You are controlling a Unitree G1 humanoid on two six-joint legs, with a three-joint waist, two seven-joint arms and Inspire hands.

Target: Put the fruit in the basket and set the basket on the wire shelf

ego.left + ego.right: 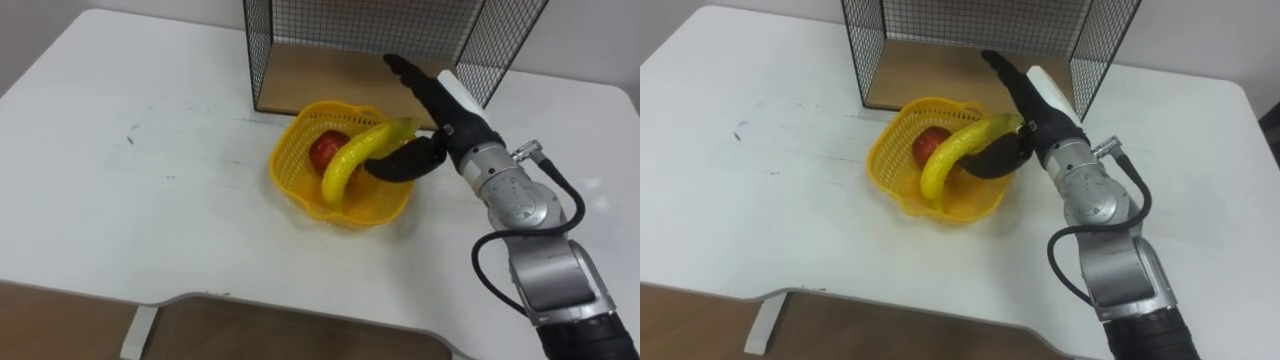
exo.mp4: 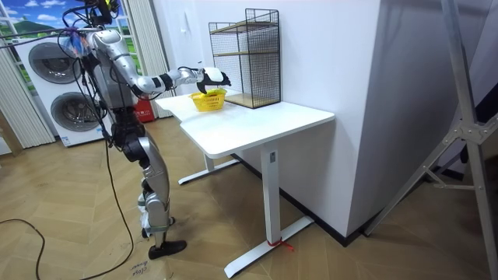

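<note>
The banana [image 1: 355,155] lies slantwise across the yellow basket [image 1: 350,212], its lower end down inside near the front wall and its upper end lifted over the far rim on the robot's right. A red apple [image 1: 325,148] sits in the basket just behind the banana and is partly covered by it. The raised end of the banana reaches into the right hand [image 1: 452,122], which comes in from the right side and is spread wide. Its fingers [image 1: 410,75] stretch out straight towards the shelf, well above the fruit, and its thumb [image 1: 402,165] curves underneath — the gap between them is wider than the banana. The banana's tip touches the hand near the palm, while nothing is curled tight round it. The basket stands on the white table [image 1: 150,180], just in front of the open side of the wire shelf [image 1: 400,20] and not yet on its wooden bottom board [image 1: 320,80]. In the room view the robot stands upright at the table's long front side on the room view's left — right arm held out over the basket, two washing machines [image 2: 54,93] behind it.
</note>
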